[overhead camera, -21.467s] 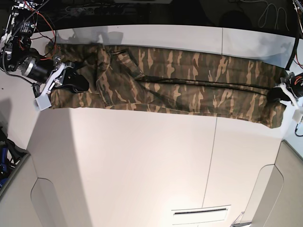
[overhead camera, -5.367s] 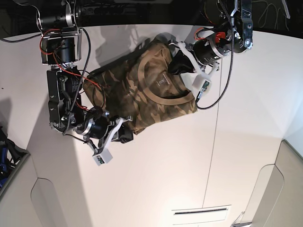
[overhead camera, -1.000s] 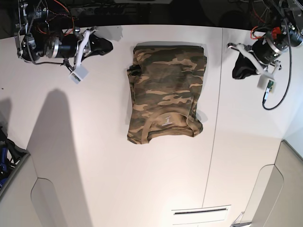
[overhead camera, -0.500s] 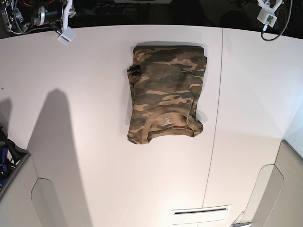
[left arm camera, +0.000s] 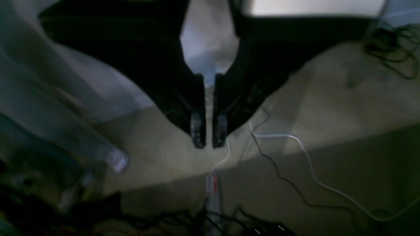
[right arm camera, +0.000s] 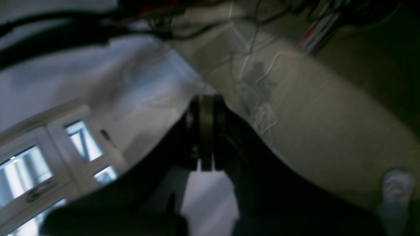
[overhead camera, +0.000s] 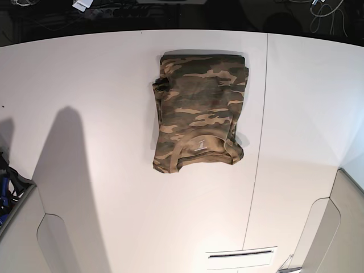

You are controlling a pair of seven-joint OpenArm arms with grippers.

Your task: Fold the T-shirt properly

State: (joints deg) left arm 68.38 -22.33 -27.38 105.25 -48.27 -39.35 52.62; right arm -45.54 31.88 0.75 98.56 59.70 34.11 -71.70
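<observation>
The camouflage T-shirt (overhead camera: 199,108) lies folded into a compact rectangle on the white table (overhead camera: 102,187), at the top centre of the base view. Its ribbed olive-tan collar (overhead camera: 200,143) faces the near edge. Only small parts of my arms show at the top edge of the base view. In the left wrist view my left gripper (left arm camera: 208,143) hangs over the floor, its black fingers almost together and holding nothing. In the right wrist view my right gripper (right arm camera: 206,100) has its fingers pressed together and holds nothing. The shirt shows in neither wrist view.
A seam (overhead camera: 257,170) runs down the table to the right of the shirt. The table's far edge (overhead camera: 85,35) meets dark floor. Loose cables (left arm camera: 295,157) lie on the floor below the left gripper, and more cables (right arm camera: 256,82) lie beyond the right gripper.
Both arms have pulled back past the table's far edge and almost left the base view. The folded shirt has not moved.
</observation>
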